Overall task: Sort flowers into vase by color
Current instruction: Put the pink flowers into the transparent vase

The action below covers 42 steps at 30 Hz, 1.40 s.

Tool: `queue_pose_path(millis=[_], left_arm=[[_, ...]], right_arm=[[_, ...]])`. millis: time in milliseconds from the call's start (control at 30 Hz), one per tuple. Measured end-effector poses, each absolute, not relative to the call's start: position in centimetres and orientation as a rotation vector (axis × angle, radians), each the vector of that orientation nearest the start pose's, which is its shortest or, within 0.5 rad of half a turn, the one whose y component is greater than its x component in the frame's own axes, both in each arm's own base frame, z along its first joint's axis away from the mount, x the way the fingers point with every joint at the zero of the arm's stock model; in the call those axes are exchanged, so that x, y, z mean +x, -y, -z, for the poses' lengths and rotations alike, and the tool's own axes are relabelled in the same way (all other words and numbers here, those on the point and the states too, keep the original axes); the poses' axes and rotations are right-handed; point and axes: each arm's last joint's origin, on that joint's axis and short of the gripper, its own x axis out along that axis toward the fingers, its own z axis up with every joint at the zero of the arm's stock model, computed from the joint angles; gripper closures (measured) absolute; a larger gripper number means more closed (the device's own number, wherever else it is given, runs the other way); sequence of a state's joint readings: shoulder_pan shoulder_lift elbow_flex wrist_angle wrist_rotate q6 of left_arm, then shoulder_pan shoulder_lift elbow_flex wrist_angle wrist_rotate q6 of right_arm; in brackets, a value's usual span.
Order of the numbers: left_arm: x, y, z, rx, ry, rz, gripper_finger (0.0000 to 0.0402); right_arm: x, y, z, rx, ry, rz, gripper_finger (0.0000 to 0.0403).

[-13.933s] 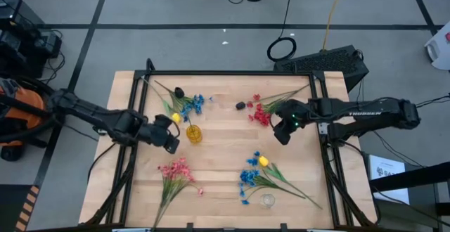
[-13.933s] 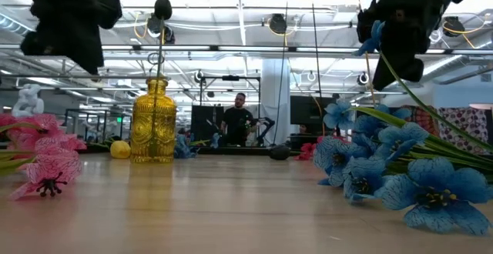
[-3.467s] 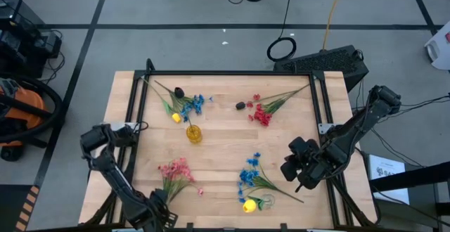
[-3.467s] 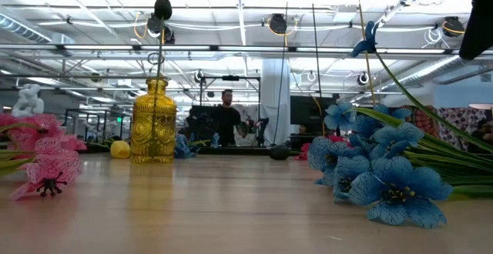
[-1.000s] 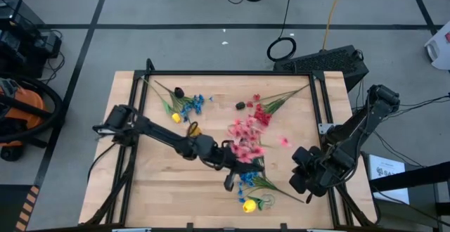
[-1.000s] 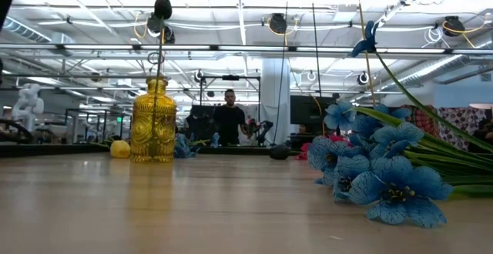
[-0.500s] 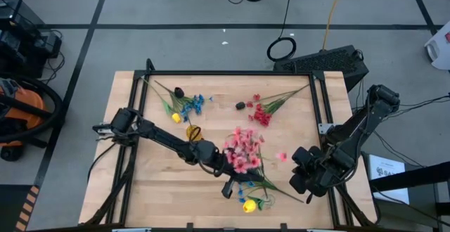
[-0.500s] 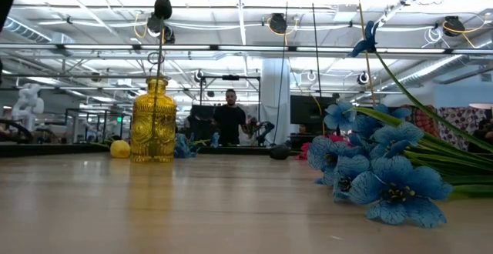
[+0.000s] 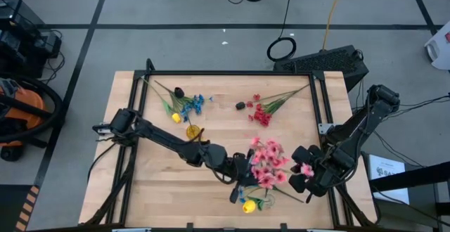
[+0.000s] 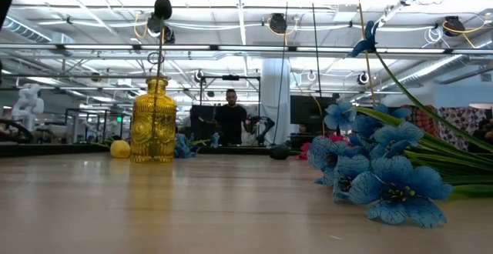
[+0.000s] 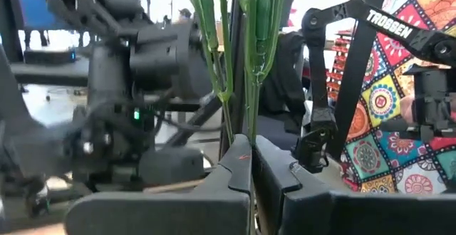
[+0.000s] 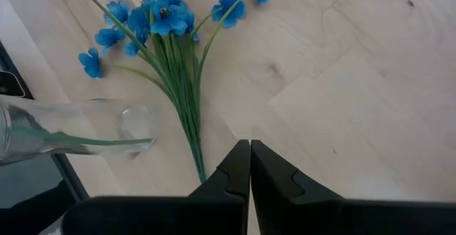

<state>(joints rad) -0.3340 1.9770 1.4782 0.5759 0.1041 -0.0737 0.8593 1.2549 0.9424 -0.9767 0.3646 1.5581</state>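
My left gripper (image 9: 246, 170) reaches over the table's middle toward its near right part, shut on a pink flower spray (image 9: 267, 165). In the left wrist view the spray's green stems (image 11: 249, 64) rise from the shut fingers. My right gripper (image 9: 304, 179) hovers by the table's right edge, shut, touching nothing; its wrist view looks down on the blue spray (image 12: 167, 21) and the clear vase (image 12: 85, 128). That clear vase (image 9: 267, 200) holds a yellow bud (image 9: 247, 206). The yellow vase (image 9: 193, 132), also in the low view (image 10: 154, 123), holds a dark bud (image 10: 162, 8). My left gripper pinches the pink spray by its bundled green stems (image 11: 248, 124) between the two fingers, several stems together. The fingers lie roughly level, pointing toward the table's right. The spray is lifted clear of the table, its blossoms (image 9: 271, 163) spreading beyond the fingertips toward my right arm.
A red spray (image 9: 264, 109) lies far right, with a loose dark bud (image 9: 240, 105) beside it. A blue and yellow spray (image 9: 184, 105) lies far left. The blue spray (image 10: 377, 169) lies on the wood near the clear vase. A person (image 10: 231, 123) stands in the room beyond.
My left gripper has carried the pink spray toward the table's right and near edge, from over the middle to just above the blue spray and close to my right gripper. The spray has stayed lifted and held.
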Motion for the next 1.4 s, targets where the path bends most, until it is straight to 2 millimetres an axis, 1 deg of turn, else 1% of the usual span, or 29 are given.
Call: queue_pose_path(millis=[100, 333, 533, 633, 767, 867, 1167, 1400], left_arm=[[43.8, 15.6, -29.4, -0.054, 0.083, 0.452, 0.04], [43.8, 16.3, -28.9, -0.052, 0.087, 0.461, 0.04], [44.2, 17.1, -27.5, -0.048, 0.074, 0.447, 0.04], [44.5, 17.2, -26.9, -0.047, 0.061, 0.426, 0.04], [44.9, 17.3, -25.6, -0.051, 0.027, 0.409, 0.0399], [45.0, 17.3, -25.2, -0.05, 0.024, 0.403, 0.0386], [45.0, 17.4, -24.6, -0.06, -0.032, 0.404, 0.0321], [44.9, 17.4, -23.5, -0.127, -0.166, 0.398, 0.0281]], right_arm=[[14.9, -15.7, -24.5, 0.643, -1.048, 0.444, 0.0399], [14.9, -15.7, -24.5, 0.643, -1.048, 0.443, 0.0399], [14.9, -15.7, -24.5, 0.64, -1.048, 0.443, 0.0399], [14.9, -15.7, -24.5, 0.64, -1.048, 0.442, 0.0399], [14.9, -15.7, -24.5, 0.641, -1.047, 0.441, 0.0399], [14.9, -15.7, -24.5, 0.644, -1.046, 0.438, 0.0399], [14.9, -15.7, -24.5, 0.641, -1.046, 0.436, 0.0399], [14.9, -15.7, -24.5, 0.641, -1.046, 0.436, 0.0399]])
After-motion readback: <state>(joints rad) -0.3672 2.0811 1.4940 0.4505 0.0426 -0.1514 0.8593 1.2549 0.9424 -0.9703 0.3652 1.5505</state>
